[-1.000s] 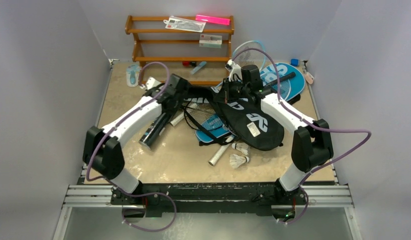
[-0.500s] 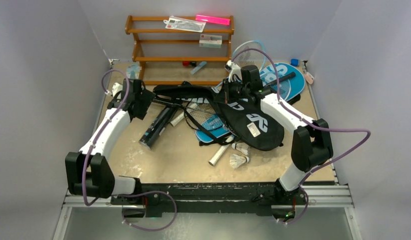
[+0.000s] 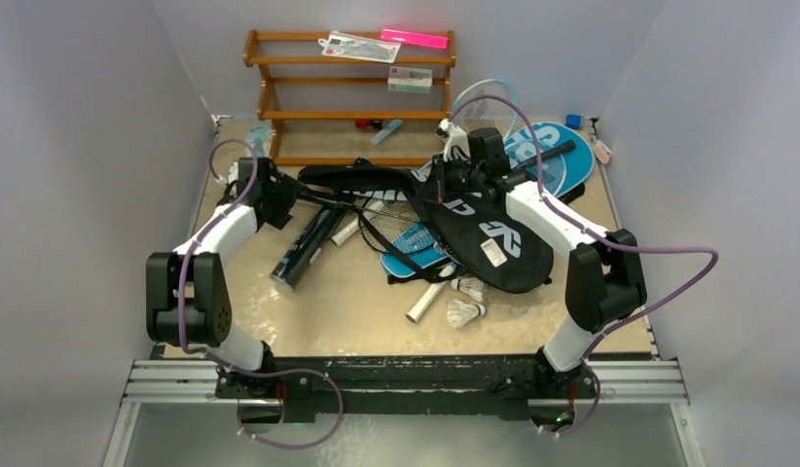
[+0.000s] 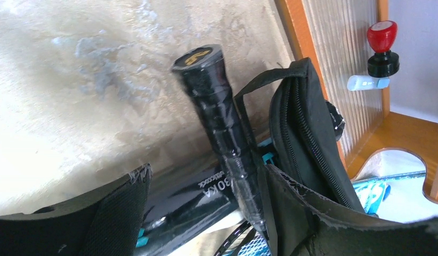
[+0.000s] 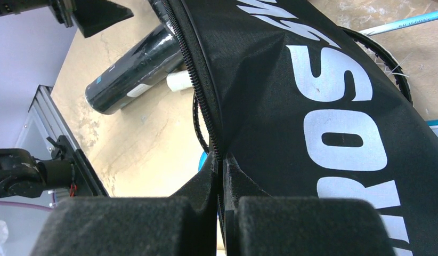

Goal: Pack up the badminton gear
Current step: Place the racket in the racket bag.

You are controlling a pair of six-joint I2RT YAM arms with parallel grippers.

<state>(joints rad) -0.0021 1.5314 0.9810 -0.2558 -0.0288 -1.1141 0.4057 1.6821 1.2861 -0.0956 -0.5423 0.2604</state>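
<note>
At the back, the rack (image 3: 279, 115). Left of the middle, the long tube (image 3: 304, 249). Right of it, the CROSSWAY cover (image 3: 493, 238) on top of rackets (image 3: 427, 297). In front, two shuttlecocks (image 3: 465, 312).

The right pincer (image 5: 221, 178) pinched the zippered edge of the black "CROSSWAY" cover (image 5: 323, 106), its 2 pads pressed together. Beyond it, the long black tube (image 5: 132, 79) lay on the worktop (image 5: 137, 144).
</note>
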